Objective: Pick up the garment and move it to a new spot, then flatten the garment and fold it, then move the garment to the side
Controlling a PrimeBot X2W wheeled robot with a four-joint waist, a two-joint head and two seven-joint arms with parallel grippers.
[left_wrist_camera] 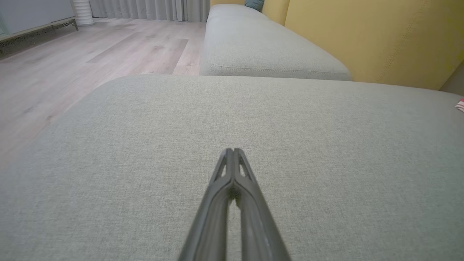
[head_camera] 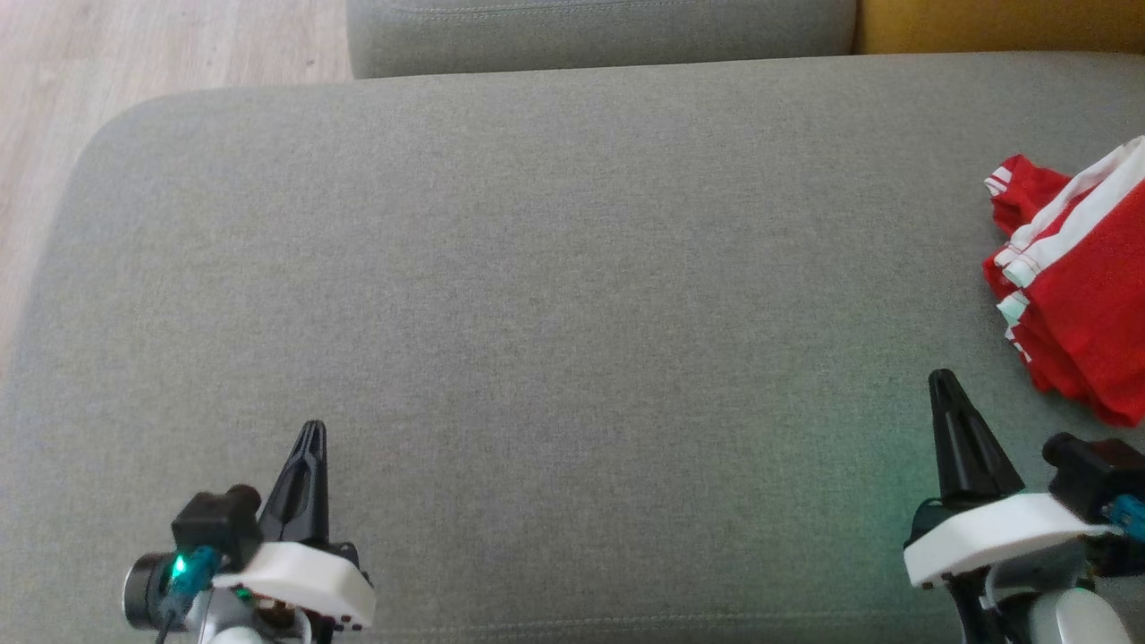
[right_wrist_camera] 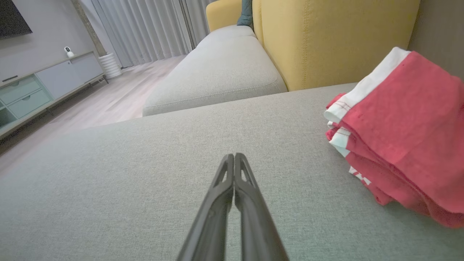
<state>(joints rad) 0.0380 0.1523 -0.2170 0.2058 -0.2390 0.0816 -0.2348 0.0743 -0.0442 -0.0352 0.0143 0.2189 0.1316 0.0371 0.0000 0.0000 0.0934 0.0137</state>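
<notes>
Grey sofa cushion (head_camera: 537,268) carries 1 red-and-white garment (head_camera: 1082,295), far right.

Left pincer (head_camera: 312,429) and right pincer (head_camera: 941,377) closed, empty, apparently hovering.

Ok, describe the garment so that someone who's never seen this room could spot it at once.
Start at the wide grey sofa cushion beside the yellow backrest. Towards its right side, just beyond the right end effector, lies a folded stack of cloth, the garment. It is bright red with white bands, unlike the plain grey fabric around it.
</notes>
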